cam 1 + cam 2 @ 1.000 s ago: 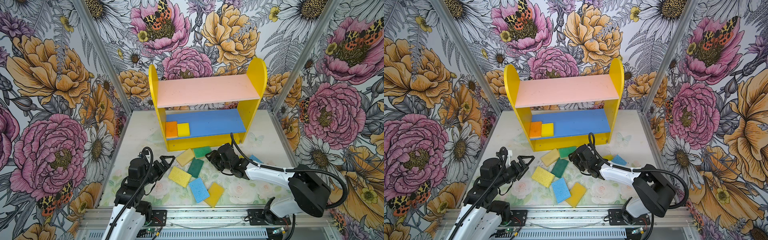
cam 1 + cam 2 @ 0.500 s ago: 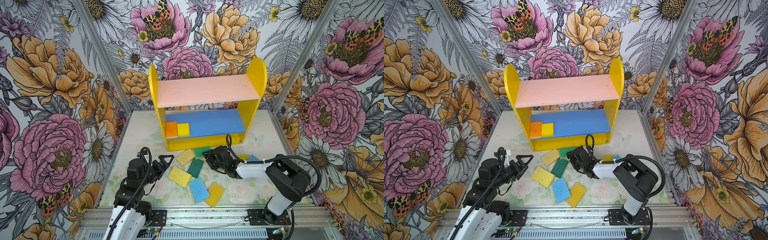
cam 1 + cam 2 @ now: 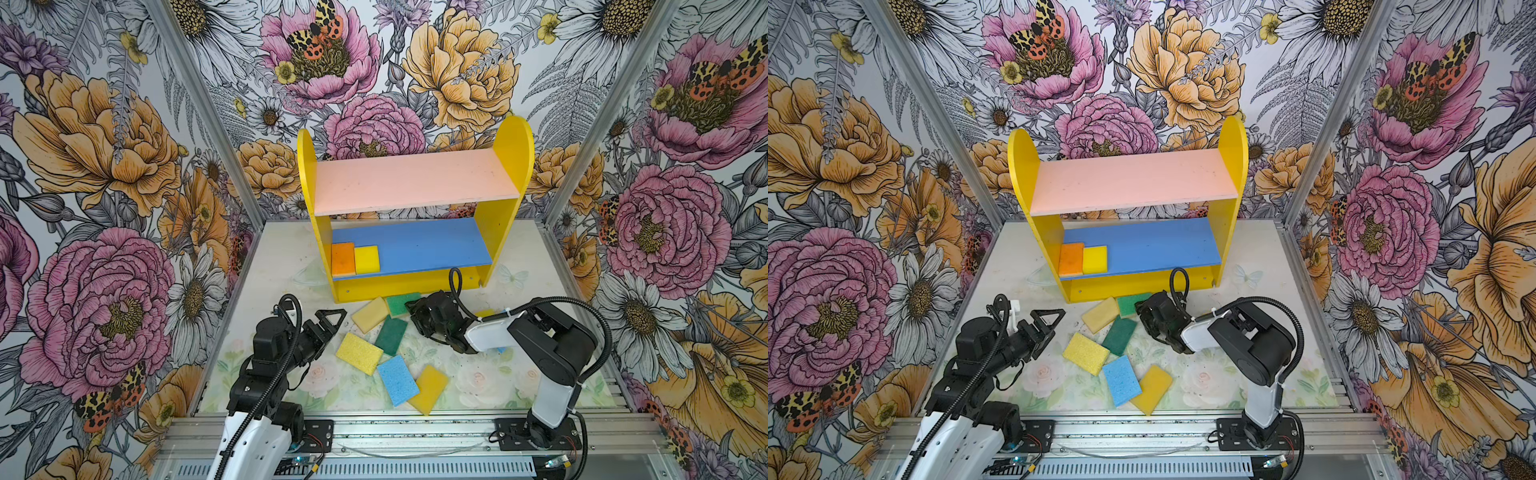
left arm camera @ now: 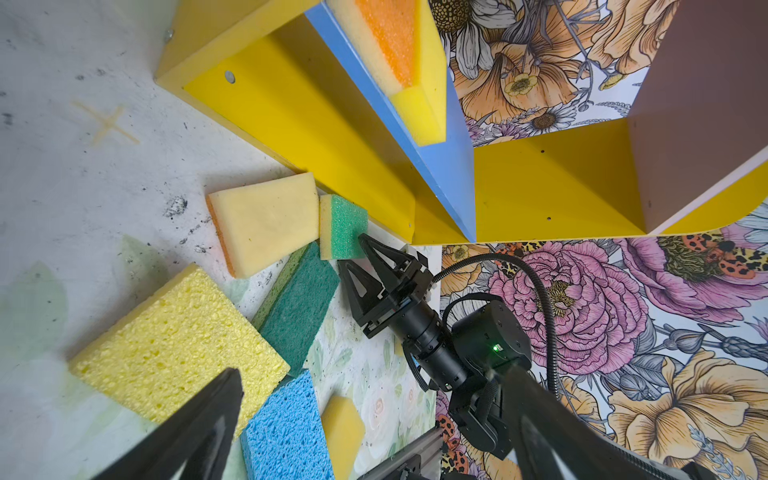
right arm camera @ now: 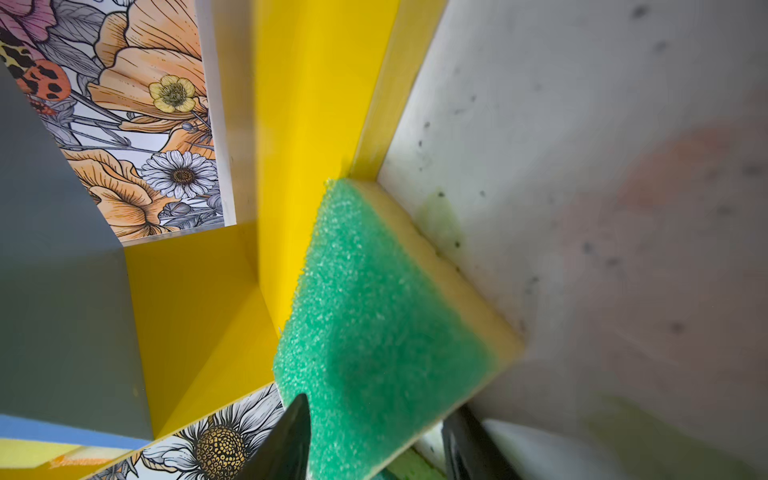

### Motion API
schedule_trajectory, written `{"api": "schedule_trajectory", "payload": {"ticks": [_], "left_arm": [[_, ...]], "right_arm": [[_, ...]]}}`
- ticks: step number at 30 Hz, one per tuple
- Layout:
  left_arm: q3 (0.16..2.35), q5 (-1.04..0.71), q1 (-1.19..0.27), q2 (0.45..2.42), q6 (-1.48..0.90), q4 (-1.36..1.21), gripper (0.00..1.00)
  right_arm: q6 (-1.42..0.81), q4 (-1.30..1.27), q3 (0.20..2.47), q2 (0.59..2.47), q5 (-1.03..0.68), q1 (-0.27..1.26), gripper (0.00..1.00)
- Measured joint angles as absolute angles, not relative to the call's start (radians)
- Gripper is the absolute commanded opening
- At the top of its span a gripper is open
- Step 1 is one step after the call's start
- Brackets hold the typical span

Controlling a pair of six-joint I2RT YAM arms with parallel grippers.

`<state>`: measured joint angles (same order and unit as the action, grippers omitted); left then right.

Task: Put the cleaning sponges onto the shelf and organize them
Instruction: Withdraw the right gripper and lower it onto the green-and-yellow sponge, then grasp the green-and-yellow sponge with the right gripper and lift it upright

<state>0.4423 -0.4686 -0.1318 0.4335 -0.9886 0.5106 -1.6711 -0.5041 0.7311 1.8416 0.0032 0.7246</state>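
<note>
Top views, shelf: the shelf (image 3: 513,166) stands at the back of the table (image 3: 478,374). An orange sponge (image 3: 343,258) and a yellow sponge (image 3: 367,259) lie side by side at the left end of its blue board (image 3: 424,245).
Top views, table: a pale sponge (image 3: 370,314), a dark green sponge (image 3: 391,334) and a blue sponge (image 3: 397,380) lie loose in front.
Top views, left gripper: the left gripper (image 3: 337,322) hangs spread wide and empty, left of them.
Left wrist, right gripper: the right gripper (image 4: 351,250) is low at a light green sponge (image 4: 343,224), which lies against the shelf's base.
Right wrist, grasp: that sponge's near end sits between the two fingers (image 5: 291,436); whether they pinch it cannot be told.
</note>
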Motion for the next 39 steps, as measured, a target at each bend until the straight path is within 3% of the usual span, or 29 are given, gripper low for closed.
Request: {"api": "schedule_trajectory", "payload": {"ticks": [11,16,25,39], "left_arm": [[0.439,-0.483,-0.119,0.434,-0.989,0.510,0.99],[0.430,-0.484,-0.119,0.434,-0.988,0.511,0.99],[0.432,-0.519,-0.132,0.483,-0.951,0.511,0.99],[0.453,-0.772,-0.186,0.722,-0.899,0.317,0.99]], "right_arm": [[-1.670,-0.507,0.749,1.864,-0.011,0.725,0.13],[-1.628,-0.457,0.724,1.776,-0.003,0.718,0.04],[-1.477,-0.286,0.689,1.550,-0.070,0.661,0.04],[-1.001,0.125,0.886,1.446,-0.617,0.653,0.05]]}}
